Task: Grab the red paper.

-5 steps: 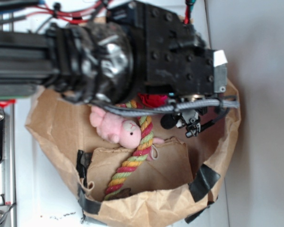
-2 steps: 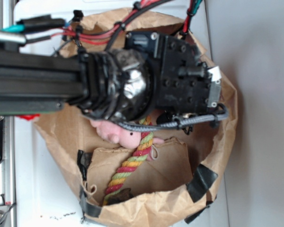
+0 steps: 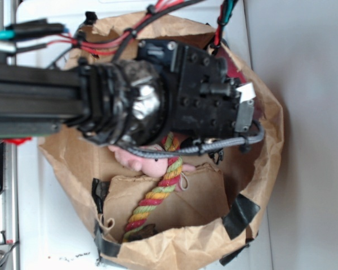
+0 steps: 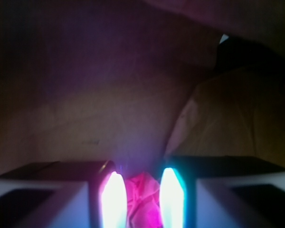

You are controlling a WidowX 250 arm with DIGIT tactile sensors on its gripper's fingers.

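In the wrist view the red paper (image 4: 143, 202), crumpled and glowing magenta in the light, sits squeezed between my two bright fingers (image 4: 115, 199). My gripper (image 4: 138, 179) is shut on it and points at the brown inner wall of the bag. In the exterior view the black wrist and arm (image 3: 180, 95) hang over the open paper bag (image 3: 270, 140). They hide the fingers and the red paper from that side.
Inside the bag lie a pink plush bunny (image 3: 149, 164) and a red-yellow-green twisted rope (image 3: 158, 194) over a folded cardboard flap (image 3: 197, 197). Black tape patches (image 3: 239, 214) hold the bag's rim. Cables (image 3: 96, 42) run along the arm.
The wrist has shifted toward the bottom of the exterior view, further over the plush bunny. The red paper that showed under the wrist beside the bunny is no longer seen there.
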